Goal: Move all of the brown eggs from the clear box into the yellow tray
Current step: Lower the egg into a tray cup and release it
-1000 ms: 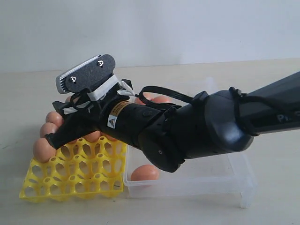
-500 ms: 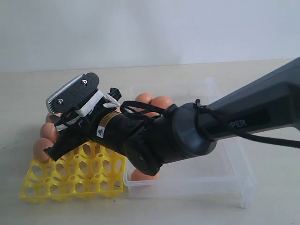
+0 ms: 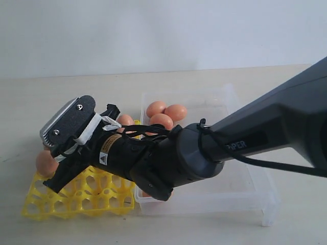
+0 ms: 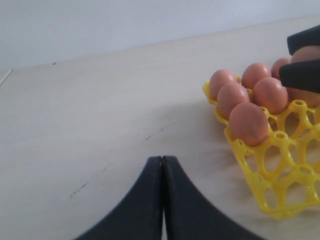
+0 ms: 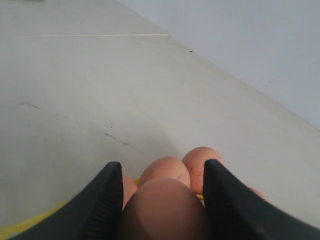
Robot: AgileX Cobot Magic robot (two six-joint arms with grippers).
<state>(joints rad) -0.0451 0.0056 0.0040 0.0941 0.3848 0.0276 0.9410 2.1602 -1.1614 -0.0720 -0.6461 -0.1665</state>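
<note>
My right gripper reaches across over the left side of the yellow tray, low above its cups. In the right wrist view the right gripper is shut on a brown egg, with more eggs seated just beyond it. The left wrist view shows several eggs in the tray, and the held egg between the right fingers. Three eggs lie at the far end of the clear box. My left gripper is shut and empty over bare table beside the tray.
The right arm's bulky forearm lies across the box's near left corner and hides part of it. Pale tabletop stretches left of the tray. A plain white wall stands behind.
The right gripper with its egg has moved down and leftward over the tray. The arm now lies lower, uncovering the eggs at the far end of the box.
</note>
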